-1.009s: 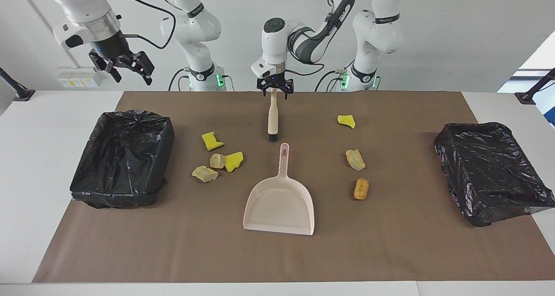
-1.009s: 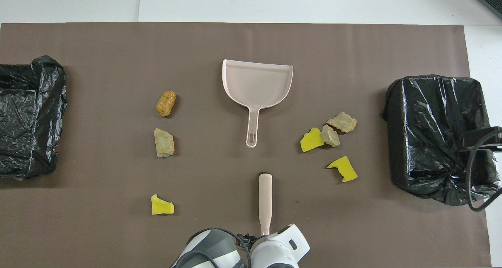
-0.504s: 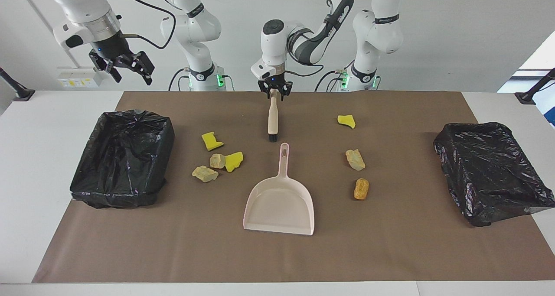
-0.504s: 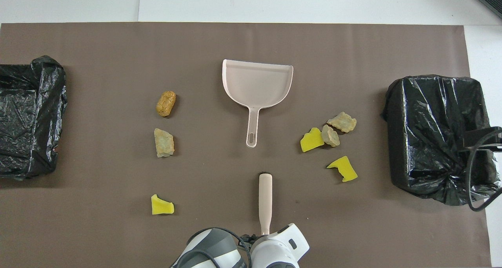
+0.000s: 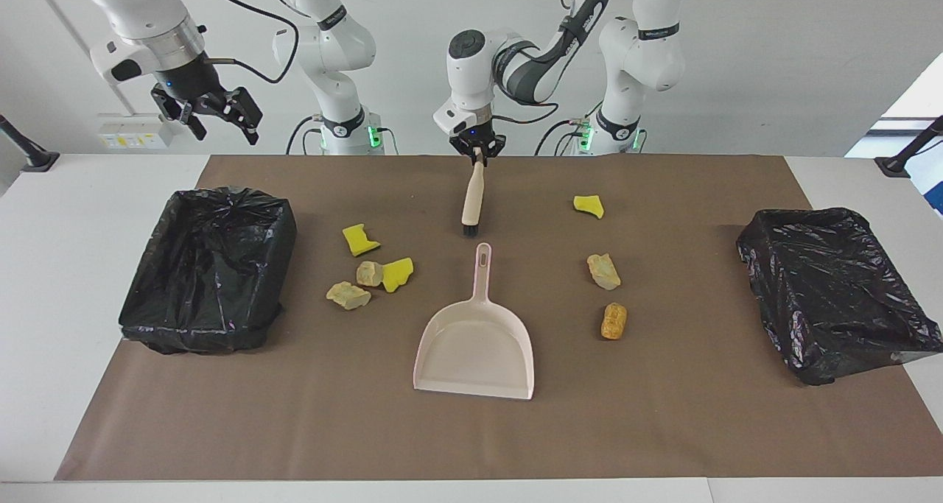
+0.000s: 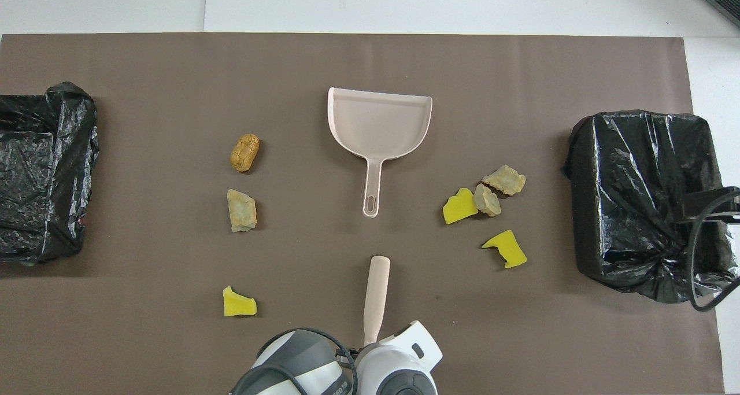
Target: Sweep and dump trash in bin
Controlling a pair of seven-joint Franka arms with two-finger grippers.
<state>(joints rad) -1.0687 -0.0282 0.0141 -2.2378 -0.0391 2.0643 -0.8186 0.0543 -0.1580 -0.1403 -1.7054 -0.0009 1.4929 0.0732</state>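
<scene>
My left gripper [image 5: 477,149] is shut on the top of the brush's beige handle [image 5: 472,190]. The brush rests tilted, black bristles [image 5: 468,230] down, just nearer the robots than the dustpan's handle. The beige dustpan [image 5: 475,348] lies flat and empty mid-mat. Several scraps lie toward the right arm's end: yellow [image 5: 360,239], tan [image 5: 369,273], yellow [image 5: 398,274], tan [image 5: 348,295]. Three lie toward the left arm's end: yellow [image 5: 589,206], tan [image 5: 603,271], orange-brown [image 5: 614,320]. My right gripper [image 5: 214,116] waits open, raised over the table edge by its bin.
Two bins lined with black bags stand on the brown mat [image 5: 663,429], one at the right arm's end [image 5: 221,197] and one at the left arm's end [image 5: 803,219]. Both look empty.
My left gripper closed on the brush handle, then shifted it slightly toward the left arm's end and tilted it. The right arm has not moved.
</scene>
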